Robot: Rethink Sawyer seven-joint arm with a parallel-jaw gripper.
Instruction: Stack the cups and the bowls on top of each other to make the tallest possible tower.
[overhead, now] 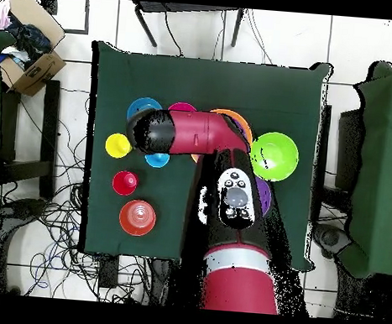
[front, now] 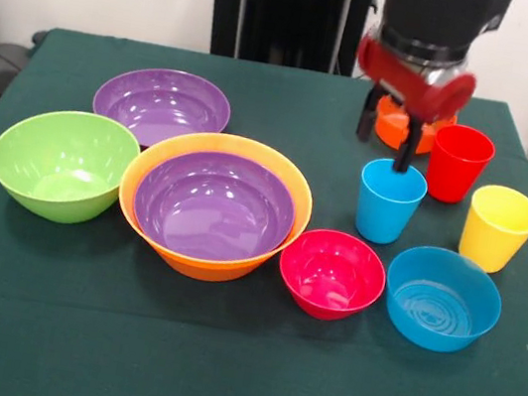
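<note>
My gripper (front: 385,142) hangs open over the far rim of the blue cup (front: 390,200), both fingers well above that rim. The red cup (front: 458,164) and yellow cup (front: 498,227) stand upright to its right. The small orange bowl (front: 393,126) lies just behind the gripper, partly hidden. The large orange bowl (front: 201,266) holds a purple bowl (front: 215,205). A second purple bowl (front: 162,105), the lime green bowl (front: 63,163), the small pink-red bowl (front: 331,273) and the small blue bowl (front: 442,298) sit singly. In the overhead view the arm (overhead: 185,134) hides the gripper.
Everything stands on a dark green tablecloth (front: 218,362). In the overhead view a cardboard box (overhead: 29,55) lies off the table at the upper left, and cables run over the floor (overhead: 60,217).
</note>
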